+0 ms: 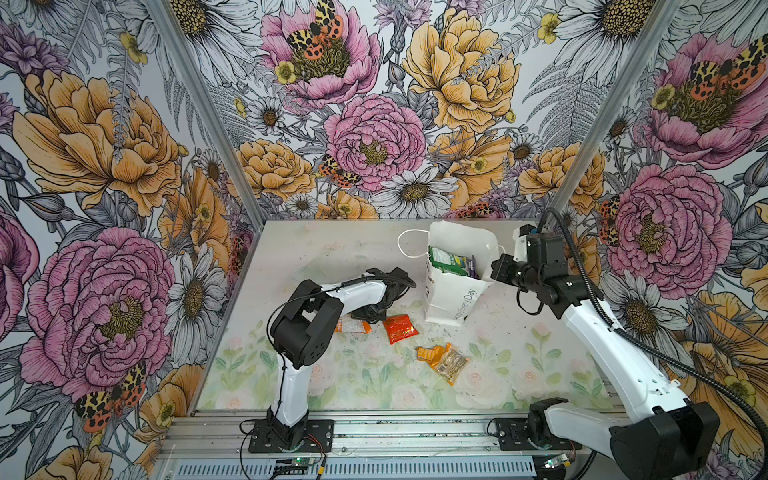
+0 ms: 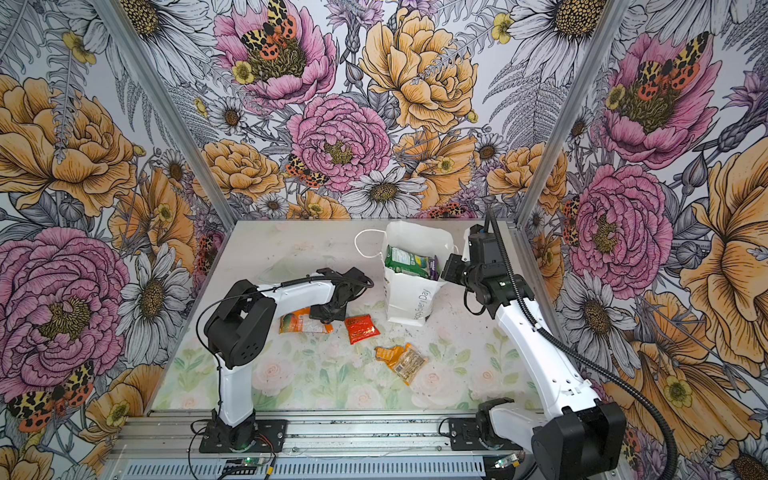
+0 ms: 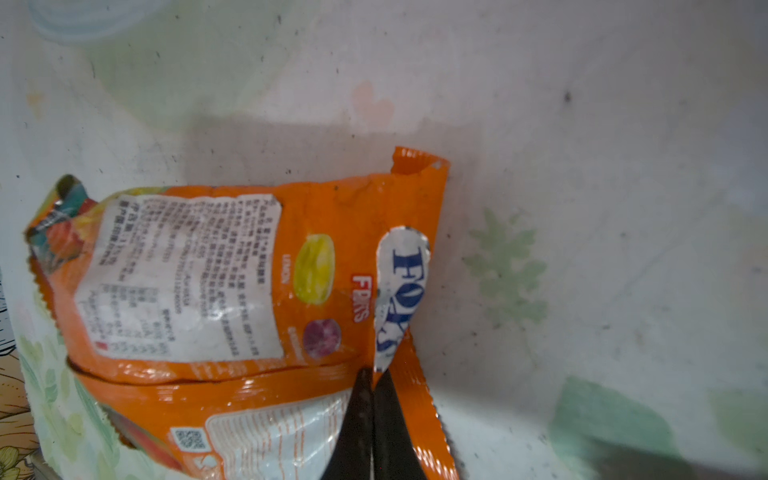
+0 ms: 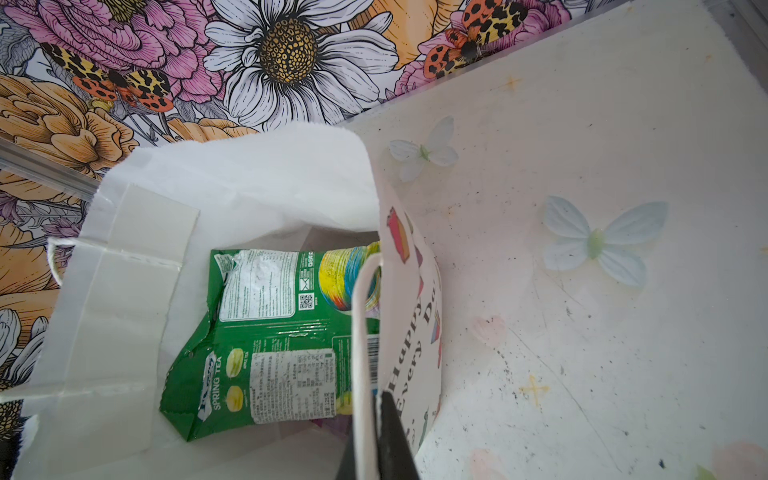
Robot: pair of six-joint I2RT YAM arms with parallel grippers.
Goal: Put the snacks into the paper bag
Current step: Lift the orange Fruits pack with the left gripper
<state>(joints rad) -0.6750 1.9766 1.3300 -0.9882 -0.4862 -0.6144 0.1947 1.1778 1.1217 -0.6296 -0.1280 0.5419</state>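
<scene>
Inside paper bag (image 1: 451, 300): green packet (image 1: 445, 259), purple packet (image 1: 473, 268).

The paper bag (image 1: 449, 299) stands open on the table (image 1: 332, 243), a green packet (image 1: 446, 259) inside. Near it are the orange-white packet (image 1: 353, 327) (in the left gripper), red-orange packet (image 1: 400, 328), orange packet (image 1: 428, 353) and clear packet (image 1: 452, 366); the last two touch.

Orange packet (image 3: 324, 232) "FOX'S", green packet (image 4: 266, 332) "SPRING TEA" (paper bag (image 4: 409, 345): "Every Day")

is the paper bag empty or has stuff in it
Partly filled: a green packet and a purple packet show inside the paper bag.
</scene>
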